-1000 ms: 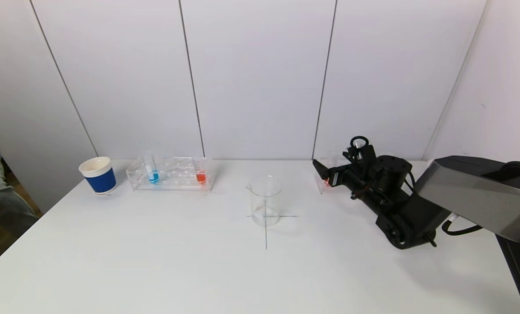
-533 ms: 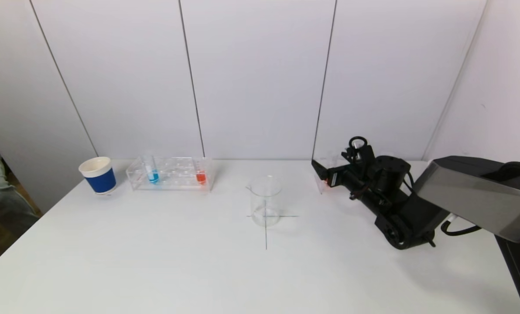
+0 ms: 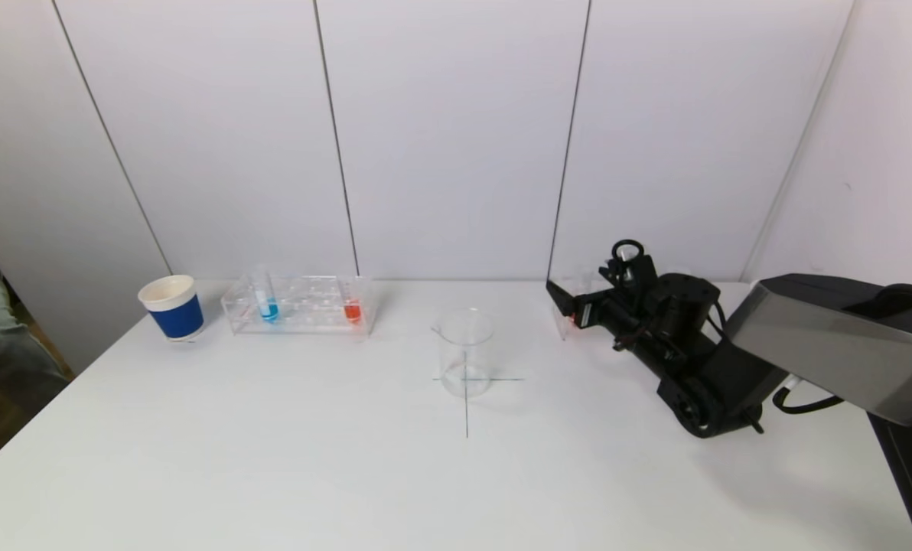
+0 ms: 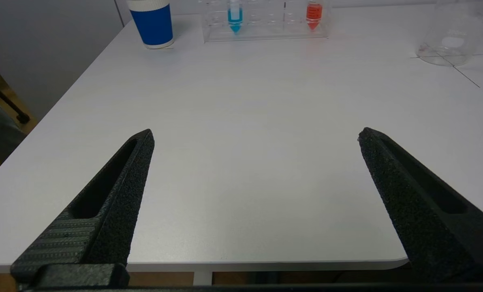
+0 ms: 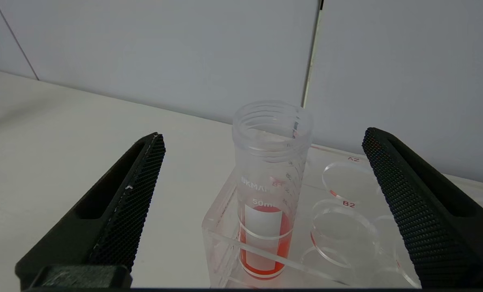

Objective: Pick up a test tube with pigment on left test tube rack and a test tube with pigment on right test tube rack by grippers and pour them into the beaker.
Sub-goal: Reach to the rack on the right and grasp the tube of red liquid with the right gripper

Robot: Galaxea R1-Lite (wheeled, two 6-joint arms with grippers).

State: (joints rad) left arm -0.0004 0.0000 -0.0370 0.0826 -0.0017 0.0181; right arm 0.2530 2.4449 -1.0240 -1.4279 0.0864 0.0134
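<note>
Right gripper (image 5: 261, 140), jaws wide, was still at the red tube (image 5: 268, 190) at the beaker's (image 3: 465, 352) two o'clock; grasp pending.

Beaker (image 3: 465, 352) stands mid-desk (image 3: 272, 459). Left rack (image 3: 299, 304) at ten o'clock, cup (image 3: 171, 307) beyond it at nine. Right rack (image 3: 567, 317) at two o'clock, holding one tube (image 5: 268, 190)

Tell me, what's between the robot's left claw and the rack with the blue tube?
Nothing: the left wrist view shows only bare table from left gripper to rack.
</note>
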